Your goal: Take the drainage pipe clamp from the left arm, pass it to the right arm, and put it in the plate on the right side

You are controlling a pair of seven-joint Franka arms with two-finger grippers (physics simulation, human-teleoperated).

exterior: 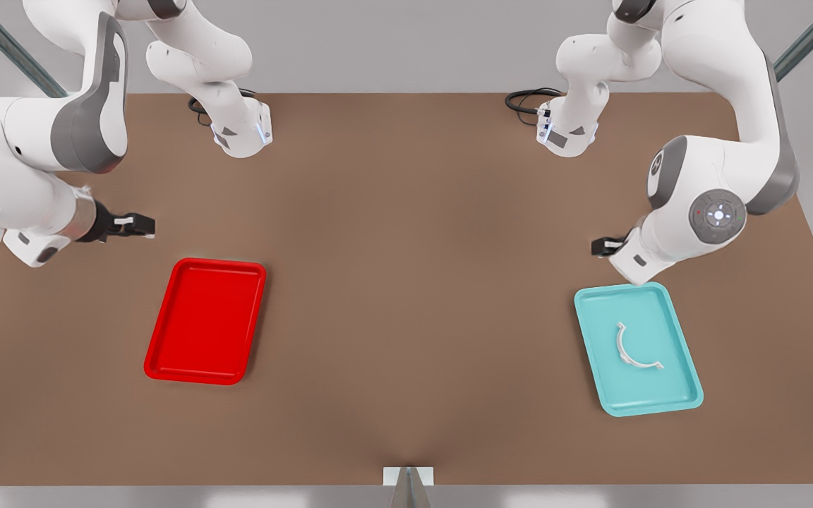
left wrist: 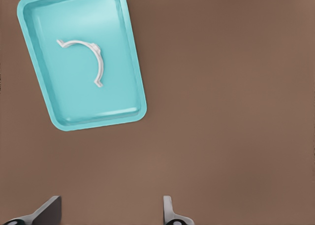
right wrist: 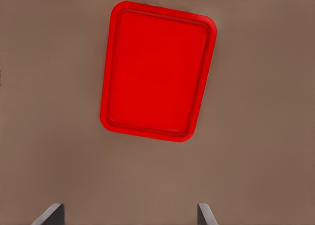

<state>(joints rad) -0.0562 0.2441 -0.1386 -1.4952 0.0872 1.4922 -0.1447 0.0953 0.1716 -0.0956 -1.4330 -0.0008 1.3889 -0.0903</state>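
Currently, at the front view's left, the right gripper (exterior: 147,226) hangs with fingers wide apart above the table (exterior: 406,282), near the empty red plate (exterior: 207,321). Rightward, the left gripper (exterior: 598,246) — likewise spread — hovers beside the teal tray (exterior: 685,395) holding the drainage pipe clamp (exterior: 634,348).

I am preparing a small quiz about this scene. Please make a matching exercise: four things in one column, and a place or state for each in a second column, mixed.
Things
1. drainage pipe clamp
2. plate
3. left gripper
4. right gripper

Places or states
A. red, nothing in it, on the front view's left
B. open, above bare table near the teal tray
C. lying inside the teal tray
D. open, above bare table near the red plate

Pairs: 1-C, 2-A, 3-B, 4-D
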